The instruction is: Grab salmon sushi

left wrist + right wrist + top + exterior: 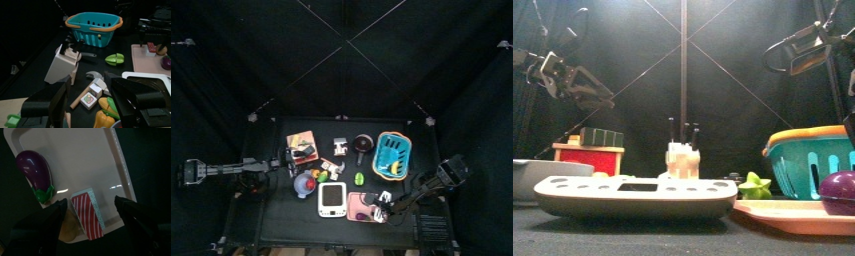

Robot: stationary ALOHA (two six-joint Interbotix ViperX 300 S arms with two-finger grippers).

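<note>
Left arm: parked at the table's left edge, nowhere near the job. Left gripper [90, 83] has its jaws spread with nothing between them, and it looks across the clutter towards the teal plastic basket with the orange rim [94, 25].

Centre: the white flat keypad-like device [331, 198] sits at the front. It is not on our path, so we ignore it.

Right of centre: the pale pink rectangular plastic tray [73, 158] lies at the table's front right, just right of the white device. The target is on it: the salmon sushi, a red-and-white striped oblong block [87, 215]. The glossy purple toy eggplant with the green stalk [35, 172] shares the tray, apart from the sushi.

Right arm: this is the only one in reach. Right gripper [91, 207] hangs over the tray with its jaws fully spread, holding nothing.

Key relation: in the right wrist view the sushi lies between the two jaws. Its long axis runs roughly along the jaws, tilted a little. We judge that the closing line crosses the sushi's short width, which is the way we want it.

The front view shows that gripper well up off the table, so we read the remaining move as mostly a straight drop and then a close.

Watch item: a pale yellowish piece [69, 230] sits just beside the sushi on the eggplant side, half hidden by one jaw. We cannot tell what it is. That jaw could land on it or pinch it together with the sushi.
</note>
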